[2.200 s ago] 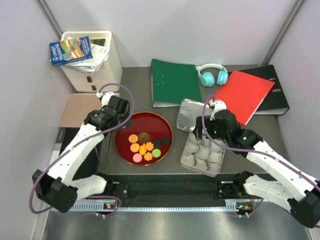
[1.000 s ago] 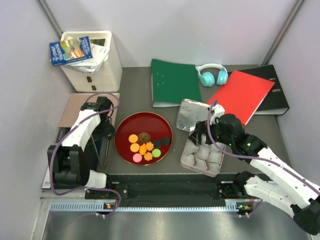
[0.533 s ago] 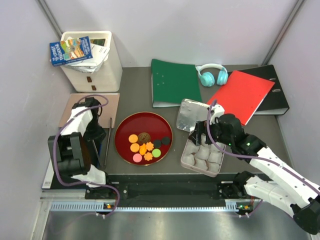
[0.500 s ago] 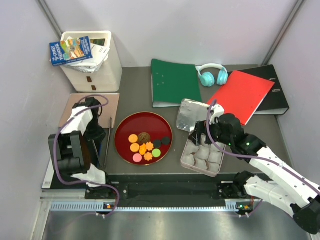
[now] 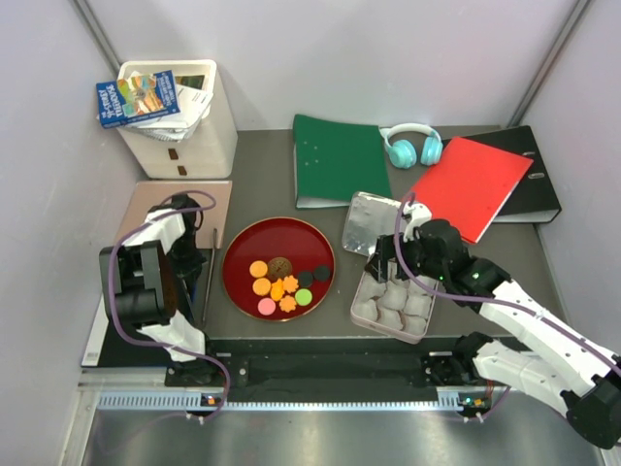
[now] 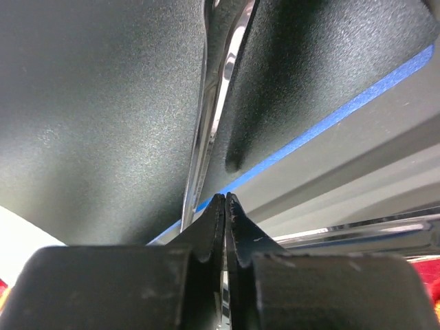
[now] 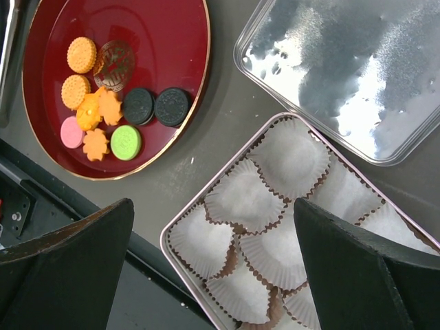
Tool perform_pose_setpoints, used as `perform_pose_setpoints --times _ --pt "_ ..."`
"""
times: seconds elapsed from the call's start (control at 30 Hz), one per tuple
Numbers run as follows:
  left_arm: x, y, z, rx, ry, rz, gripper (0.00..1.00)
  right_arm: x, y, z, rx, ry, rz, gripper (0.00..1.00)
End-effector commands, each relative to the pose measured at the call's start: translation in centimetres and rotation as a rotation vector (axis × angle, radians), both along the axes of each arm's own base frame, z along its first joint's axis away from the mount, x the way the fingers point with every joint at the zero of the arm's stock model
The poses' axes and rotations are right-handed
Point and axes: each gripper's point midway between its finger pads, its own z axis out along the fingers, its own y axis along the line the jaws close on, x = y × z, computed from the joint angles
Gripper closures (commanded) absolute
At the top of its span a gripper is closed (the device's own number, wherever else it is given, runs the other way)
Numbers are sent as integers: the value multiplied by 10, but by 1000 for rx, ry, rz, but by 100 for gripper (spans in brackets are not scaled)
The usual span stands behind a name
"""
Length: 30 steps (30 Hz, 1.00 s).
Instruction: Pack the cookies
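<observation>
Small colourful cookies (image 5: 283, 282) lying in round red tray (image 5: 281, 236), picture middle. Wide-spread right claw (image 5: 384, 260) hanging over pink-rimmed tin of white paper cups (image 5: 393, 303), cookies lying picture-left of it. Far left, left claw (image 6: 225, 201) pressing together.

Top: high behind the arms, looking down over the whole surface (image 5: 272, 189). Right wrist: near, facing down, sharing plate (image 7: 165, 34), cookies (image 7: 110, 103) and tin (image 7: 163, 237) with top. Left wrist: closest, low along the surface.
</observation>
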Motion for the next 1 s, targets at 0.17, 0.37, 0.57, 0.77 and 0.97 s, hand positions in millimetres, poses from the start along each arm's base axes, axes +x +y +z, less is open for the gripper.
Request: perform_pose_setpoints --times 0.17,0.37,0.57,0.77,0.97 --pt "11 -1 14 -11 -89 5 100 13 8 23 38 -43 -9 1" --pt "29 -27 42 -135 -264 -87 65 13 11 23 44 -40 0 1" --pt "35 -43 47 -158 -300 -177 48 11 11 20 45 -29 8 1" --pt "33 -69 29 -148 -199 -278 44 8 9 19 46 -30 4 1" --pt "24 -59 7 -77 -119 -224 46 6 5 19 40 -33 -3 1"
